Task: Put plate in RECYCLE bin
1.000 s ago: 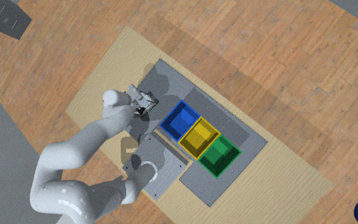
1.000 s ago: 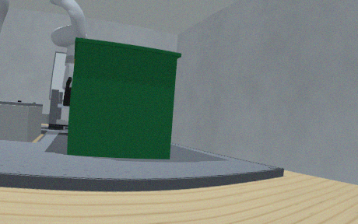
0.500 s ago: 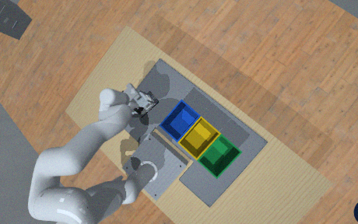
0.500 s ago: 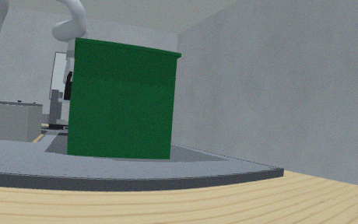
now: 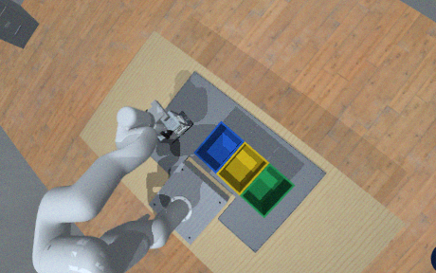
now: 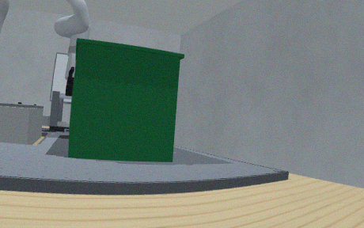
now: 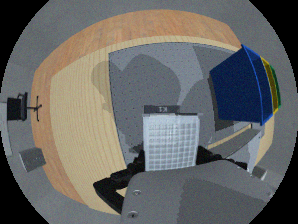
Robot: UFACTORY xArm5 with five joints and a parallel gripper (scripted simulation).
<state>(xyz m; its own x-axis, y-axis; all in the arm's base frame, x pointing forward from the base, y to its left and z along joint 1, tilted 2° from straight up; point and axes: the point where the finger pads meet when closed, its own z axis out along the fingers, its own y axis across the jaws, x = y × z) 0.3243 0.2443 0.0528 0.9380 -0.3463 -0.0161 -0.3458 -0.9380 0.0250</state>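
Wrist view shows the white 96-well plate (image 7: 172, 141) clamped in the tool (image 7: 169, 163), its well grid facing the lens, so the fingers stand wide because they span the plate's width. From the top view the tool (image 5: 174, 125) hangs at about ten o'clock from the three bins, well apart from them and above the grey table (image 5: 308, 176). The blue bin (image 5: 219, 146) is nearest, the yellow RECYCLE bin (image 5: 243, 168) sits between it and the green bin (image 5: 267, 190); all stand upright, touching in a row. Carrying the plate high probably keeps it above the blue bin's rim on the way across.
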